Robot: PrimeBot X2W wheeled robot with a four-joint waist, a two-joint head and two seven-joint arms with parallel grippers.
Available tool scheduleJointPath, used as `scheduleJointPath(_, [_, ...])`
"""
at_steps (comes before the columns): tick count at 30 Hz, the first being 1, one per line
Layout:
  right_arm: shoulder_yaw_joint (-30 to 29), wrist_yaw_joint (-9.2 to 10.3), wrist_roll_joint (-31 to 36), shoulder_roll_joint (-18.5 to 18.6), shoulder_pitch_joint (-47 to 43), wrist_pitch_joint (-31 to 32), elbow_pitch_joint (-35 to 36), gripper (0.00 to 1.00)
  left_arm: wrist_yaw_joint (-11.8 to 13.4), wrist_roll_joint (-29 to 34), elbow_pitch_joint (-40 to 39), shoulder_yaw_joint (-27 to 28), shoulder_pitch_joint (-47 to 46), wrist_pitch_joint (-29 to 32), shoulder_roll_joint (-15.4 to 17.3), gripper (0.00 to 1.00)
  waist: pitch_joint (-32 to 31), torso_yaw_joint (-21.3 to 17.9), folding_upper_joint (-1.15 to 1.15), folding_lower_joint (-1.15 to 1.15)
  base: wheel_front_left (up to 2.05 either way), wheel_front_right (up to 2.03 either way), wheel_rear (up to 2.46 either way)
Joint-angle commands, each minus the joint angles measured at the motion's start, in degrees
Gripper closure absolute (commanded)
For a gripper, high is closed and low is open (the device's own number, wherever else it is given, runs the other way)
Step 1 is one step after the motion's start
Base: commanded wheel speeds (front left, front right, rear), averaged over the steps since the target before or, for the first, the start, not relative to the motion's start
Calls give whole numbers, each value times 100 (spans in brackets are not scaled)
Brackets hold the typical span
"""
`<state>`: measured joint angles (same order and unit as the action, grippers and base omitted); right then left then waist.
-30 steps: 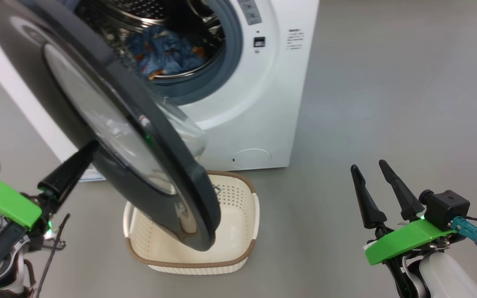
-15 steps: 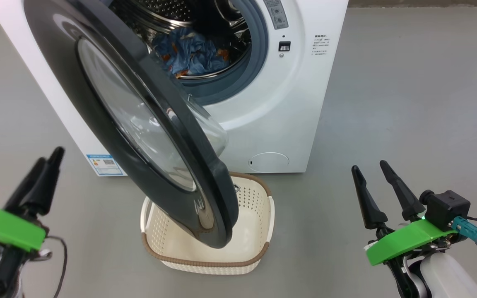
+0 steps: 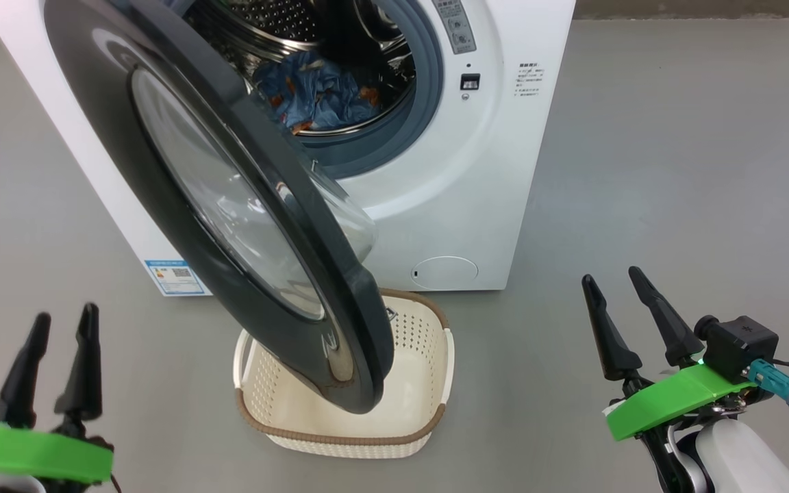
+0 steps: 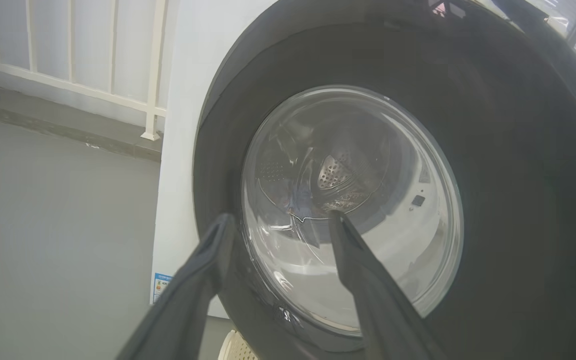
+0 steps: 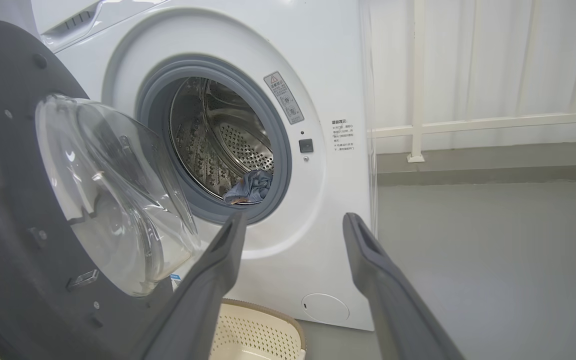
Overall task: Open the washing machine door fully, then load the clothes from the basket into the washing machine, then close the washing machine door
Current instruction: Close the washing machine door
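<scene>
The door (image 3: 161,178) hangs ajar above the basket (image 3: 343,435) (clothes (image 3: 322,92) inside the drum (image 3: 285,24)). Left gripper (image 3: 66,315) and right gripper (image 3: 609,275) gape, empty.

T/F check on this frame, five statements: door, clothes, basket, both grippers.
1. The clothes lie inside the drum of the washing machine. True.
2. The washing machine door is shut. False: it stands part open, its lower edge over the basket.
3. A garment lies in the basket. False: no fabric shows in it.
4. The left gripper is open, with nothing between its fingers. True.
5. The right gripper grips the door's rim. False: it is open and well clear of the door.
</scene>
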<state>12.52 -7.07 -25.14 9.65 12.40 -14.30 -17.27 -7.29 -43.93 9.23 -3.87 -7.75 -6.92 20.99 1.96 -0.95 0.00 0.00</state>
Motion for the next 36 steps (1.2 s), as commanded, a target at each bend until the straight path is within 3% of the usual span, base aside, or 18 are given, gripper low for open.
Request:
scheduleJointPath(1, [88, -42, -4, 61, 0, -70, 155, 0, 8, 174, -23, 180, -97, -196, 199, 0, -4, 2, 0, 0, 0, 0, 0])
scheduleJointPath(10, [106, -42, -24, 52, 19, -70, 139, 0, 185, 955, 264, 88, 118, -738, 113, 0, 15, 2, 0, 0, 0, 0, 0])
scheduleJointPath(36, [120, -42, -45, 86, 40, -70, 105, 0, 5, 1577, 118, 459, 353, -808, -342, 0, 17, 21, 0, 0, 0, 0, 0])
